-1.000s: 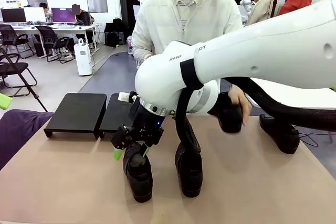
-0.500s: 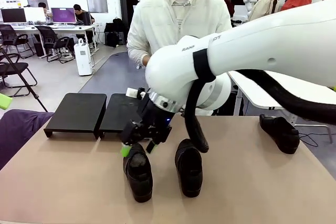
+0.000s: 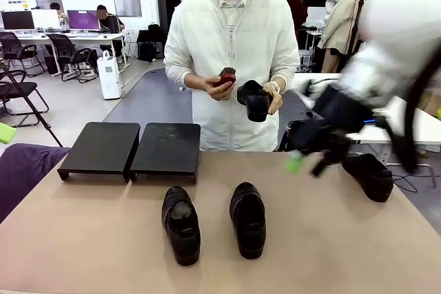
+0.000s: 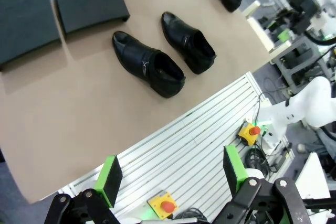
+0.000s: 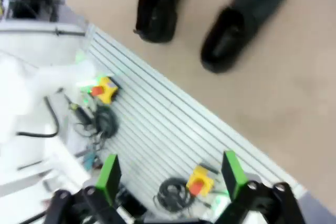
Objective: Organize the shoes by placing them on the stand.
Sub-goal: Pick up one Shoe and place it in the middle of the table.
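Note:
Two black shoes [image 3: 180, 224] [image 3: 248, 218] lie side by side on the tan table, toes away from me. A third shoe [image 3: 368, 173] rests at the table's right edge. The person holds another shoe [image 3: 255, 100] in one hand and a small brush [image 3: 226, 77] in the other, at chest height. The stand's two black platforms [image 3: 102, 146] [image 3: 167, 148] sit bare at the back left. My right gripper [image 3: 309, 162], blurred by motion, hangs open above the table's right half. The left gripper [image 4: 170, 174] is open, high over the near table edge, looking down on two shoes [image 4: 148, 64] [image 4: 189, 43].
A purple cloth [image 3: 24, 163] lies at the table's left edge. The right wrist view shows the open right gripper [image 5: 170, 177] over the slatted base with cables and a yellow box [image 5: 198, 179], and two blurred shoes [image 5: 157, 9] [image 5: 241, 22] beyond.
My right arm has swung from over the left shoe across to the right side of the table. The person lifted a shoe off the table's right side and straightened up with it.

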You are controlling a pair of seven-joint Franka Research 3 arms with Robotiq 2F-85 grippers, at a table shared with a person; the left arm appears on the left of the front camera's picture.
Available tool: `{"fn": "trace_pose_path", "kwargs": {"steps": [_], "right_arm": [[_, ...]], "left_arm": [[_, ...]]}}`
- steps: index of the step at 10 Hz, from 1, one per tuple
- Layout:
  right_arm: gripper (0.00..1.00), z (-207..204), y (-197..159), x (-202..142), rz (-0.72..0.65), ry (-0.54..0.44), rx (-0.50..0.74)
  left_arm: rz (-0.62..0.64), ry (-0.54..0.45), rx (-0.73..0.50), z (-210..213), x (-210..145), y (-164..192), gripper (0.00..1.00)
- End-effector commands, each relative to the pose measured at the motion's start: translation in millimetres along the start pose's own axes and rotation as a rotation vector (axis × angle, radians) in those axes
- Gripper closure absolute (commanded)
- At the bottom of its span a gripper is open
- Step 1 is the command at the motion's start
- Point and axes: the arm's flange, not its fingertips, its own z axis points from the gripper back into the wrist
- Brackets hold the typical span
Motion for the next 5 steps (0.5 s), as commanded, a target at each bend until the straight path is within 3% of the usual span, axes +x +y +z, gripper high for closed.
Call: {"fn": "trace_pose_path", "kwargs": {"steps": [1,2,5], "right_arm": [[0.0,67,-61,-56,-0.107,-0.166,0.076],[0.0,98,-99,-88,-0.193,-0.253,0.116],[0.0,137,-211,-153,-0.339,-0.35,0.275]], "left_arm": [[-0.011,-0.003,-0.022,1,0,0,0.0],[-0.011,-0.003,-0.022,1,0,0,0.0],[-0.011,-0.003,-0.022,1,0,0,0.0]]}}
